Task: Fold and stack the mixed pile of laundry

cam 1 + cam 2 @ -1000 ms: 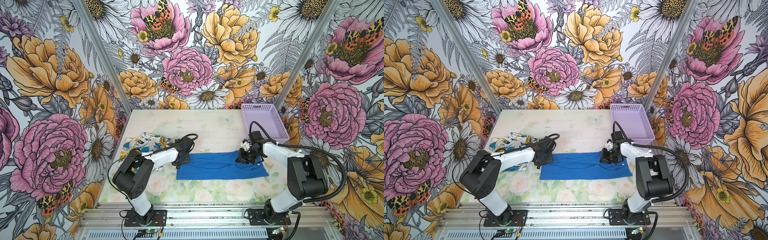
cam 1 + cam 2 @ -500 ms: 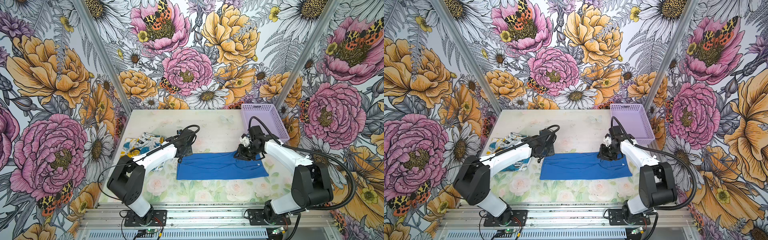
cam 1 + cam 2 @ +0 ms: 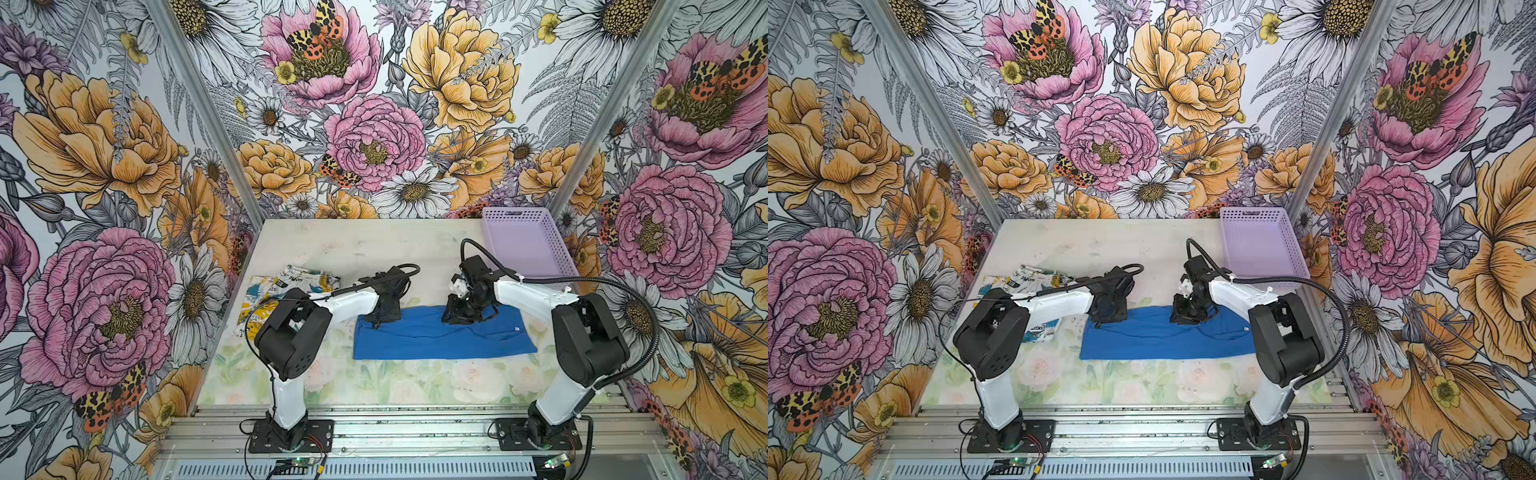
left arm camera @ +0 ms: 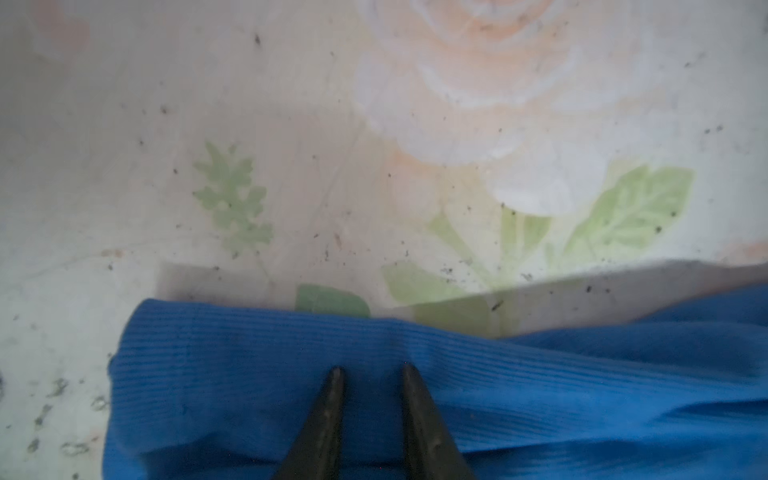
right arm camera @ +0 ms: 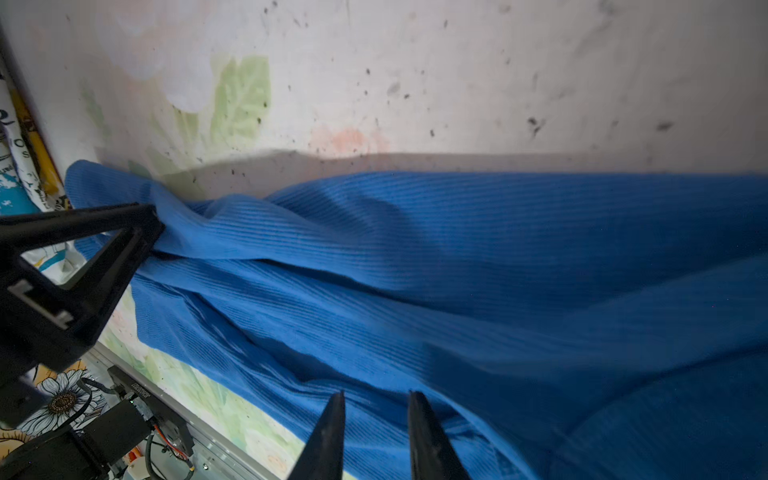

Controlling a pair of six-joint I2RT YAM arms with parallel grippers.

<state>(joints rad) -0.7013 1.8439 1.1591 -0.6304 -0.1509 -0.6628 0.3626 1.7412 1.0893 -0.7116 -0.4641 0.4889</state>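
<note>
The blue T-shirt (image 3: 440,340) lies across the middle of the table (image 3: 374,249), its near edge straight and flat, with a bare strip in front and a wide bare stretch behind, up to the lavender basket (image 3: 515,214) in the far right corner. The left gripper (image 3: 376,323) is part open over the shirt's far left corner, no cloth between its tips, and the right gripper (image 3: 455,318) is part open above the shirt further right, folds raised there. The printed garment (image 3: 274,286), crumpled at the table's left edge, is partly hidden by the left arm (image 3: 349,301); each wrist view cuts off all but 2 fingertips (image 4: 332,399).
</note>
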